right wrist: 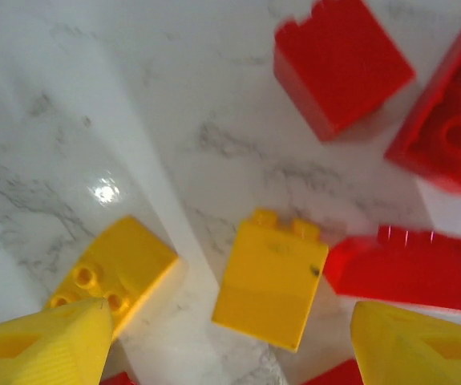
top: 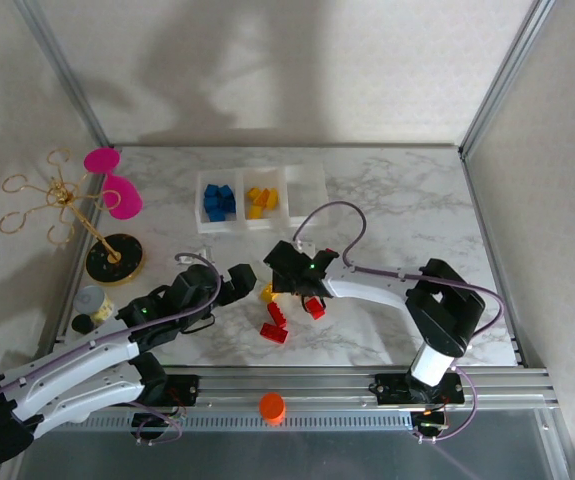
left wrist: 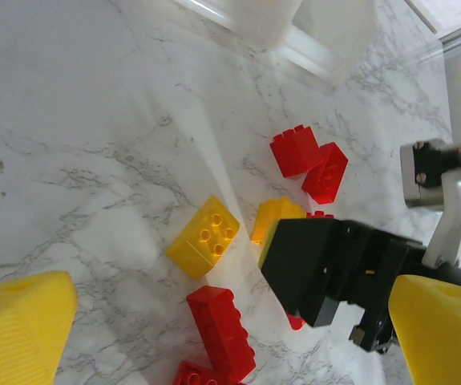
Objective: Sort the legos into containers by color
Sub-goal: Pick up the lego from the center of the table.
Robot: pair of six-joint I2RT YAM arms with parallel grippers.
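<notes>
The containers (top: 303, 183) stand in a row at the back: blue legos (top: 217, 200) in the left bin, yellow ones (top: 261, 202) in the middle bin. Loose legos lie in front. My right gripper (top: 287, 284) (right wrist: 230, 357) is open, low over the pile, with a yellow brick (right wrist: 270, 277) lying on its side between its fingers (right wrist: 42, 345). A second yellow brick (right wrist: 114, 269) (left wrist: 206, 235) lies to its left. Red bricks (right wrist: 342, 64) (left wrist: 222, 329) lie around. My left gripper (top: 239, 281) (left wrist: 230, 353) is open beside the pile, holding nothing.
Something pink and a gold wire stand (top: 67, 210) on a black base occupy the left side. An orange cap (top: 272, 405) sits on the front rail. Metal frame posts (top: 497, 80) bound the table. The right arm's black head (left wrist: 334, 265) crowds the left wrist view.
</notes>
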